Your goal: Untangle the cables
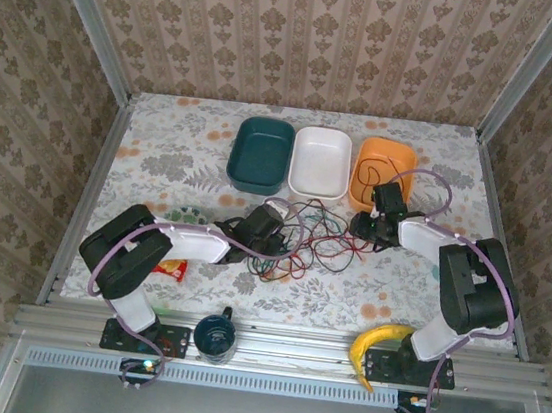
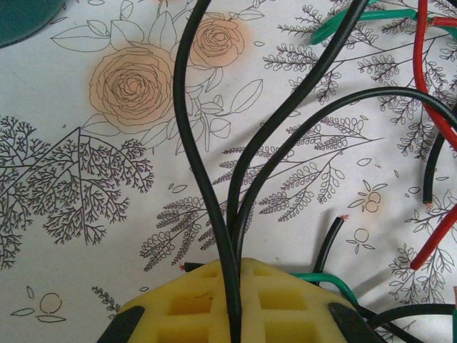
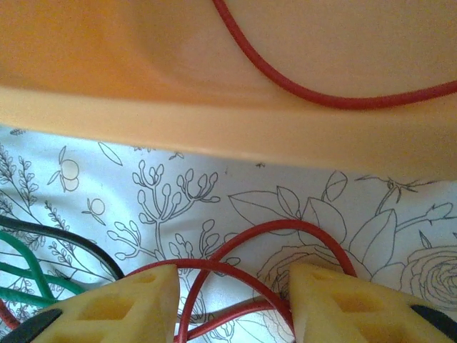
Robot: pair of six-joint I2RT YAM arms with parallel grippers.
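A loose tangle of thin red, green and black cables (image 1: 308,233) lies on the floral-clothed bench (image 1: 163,142), around its middle and a little toward the near edge, between the two arms. One red strand lies inside the orange plastic tub (image 1: 371,153), the rightmost of three tubs along the far edge beside a white tub (image 1: 320,162) and a dark teal tub (image 1: 262,154).

The left jaws sit at the tangle's left side. In the left wrist view their yellow pads (image 2: 186,307) are pressed together on black cables (image 2: 207,193), which fan out over the cloth.

The right jaws sit at the tangle's right side, just before the orange tub (image 3: 107,107). In the right wrist view their yellow fingers (image 3: 114,307) stand apart, with loops of red cable (image 3: 285,223) lying between them, ungripped.

A yellow banana (image 1: 380,345) and a dark mug (image 1: 213,335) rest at the near edge.
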